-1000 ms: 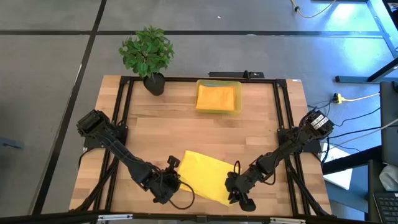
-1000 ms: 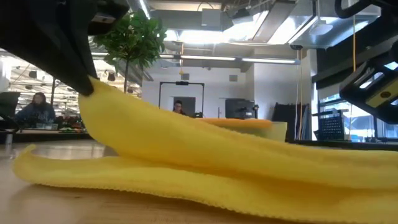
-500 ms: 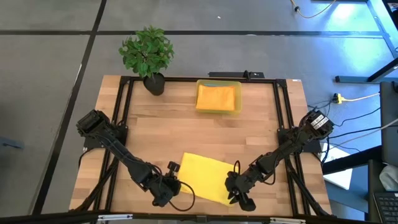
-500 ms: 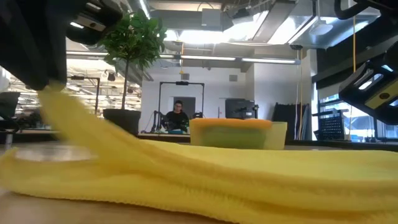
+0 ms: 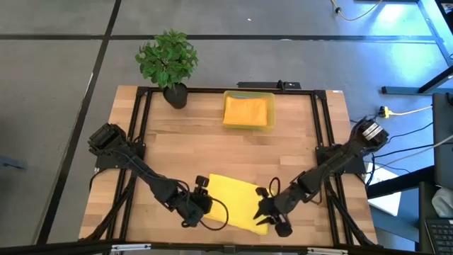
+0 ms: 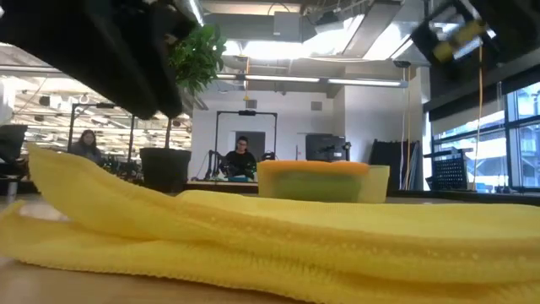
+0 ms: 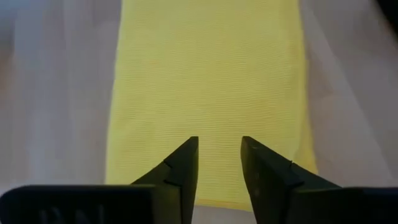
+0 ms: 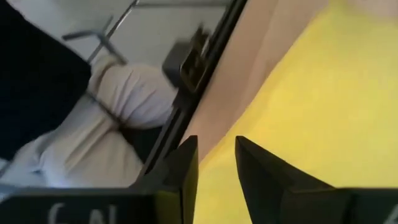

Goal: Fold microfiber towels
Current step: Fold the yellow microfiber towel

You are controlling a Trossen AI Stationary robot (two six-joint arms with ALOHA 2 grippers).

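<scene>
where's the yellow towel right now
In the high view the yellow towel lies folded on the table's near edge, between the left gripper and the right gripper, well in front of the yellow bin.

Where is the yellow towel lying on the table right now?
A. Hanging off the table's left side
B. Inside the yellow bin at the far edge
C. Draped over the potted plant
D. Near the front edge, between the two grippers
D: the yellow towel lies flat on the wood between the left gripper and the right gripper.
</scene>
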